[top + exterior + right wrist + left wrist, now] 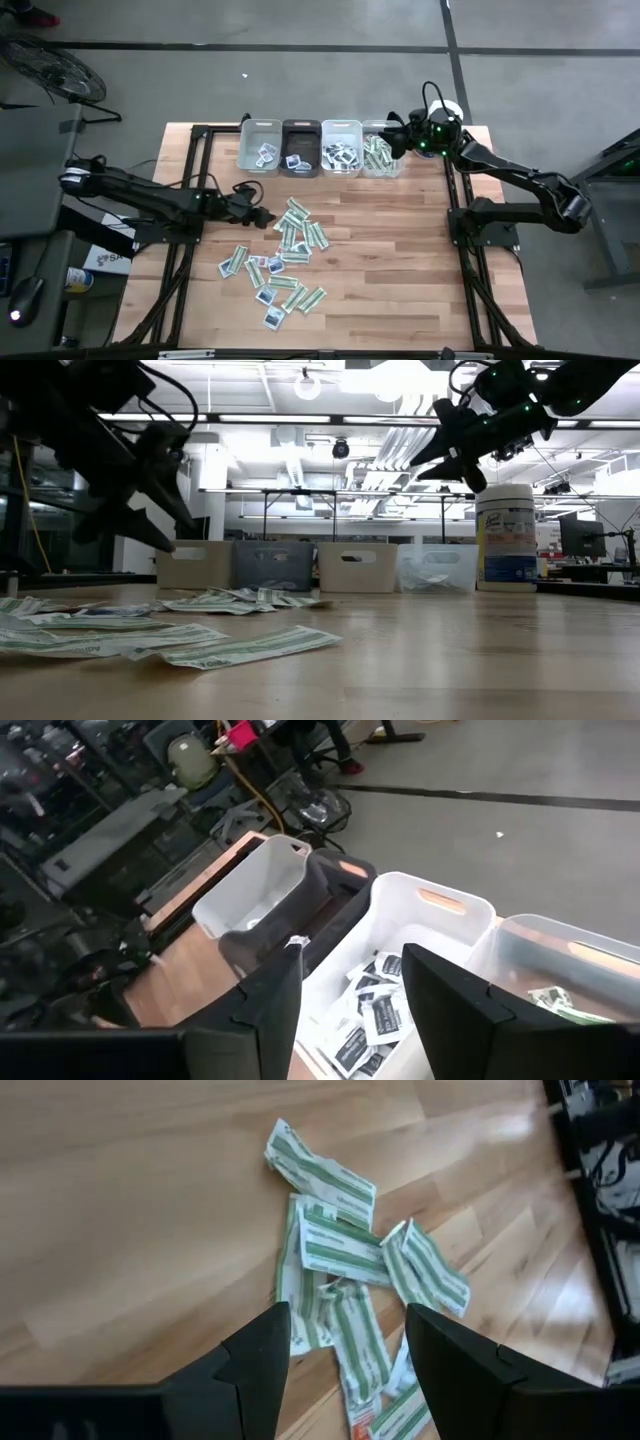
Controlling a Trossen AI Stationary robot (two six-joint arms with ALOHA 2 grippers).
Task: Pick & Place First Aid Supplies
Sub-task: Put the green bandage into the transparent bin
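Observation:
The first aid supplies lie as a loose heap of flat packets (285,250) on the wooden table, green-and-white strips (340,1250) mixed with small white ones. My left gripper (345,1350) hovers open just above the heap's left edge (266,216), slanting down, with the strips below and ahead of its fingers. My right gripper (350,1000) stands open and holds nothing, high over the far-right bins (400,138). In the low view it shows at the upper right (455,458).
Four small bins line the far edge: white (260,148), dark (301,150), white with blue-marked packets (400,980), and clear with green strips (381,155). A tall white canister (505,538) stands at the far right. Bare wood lies right of the heap.

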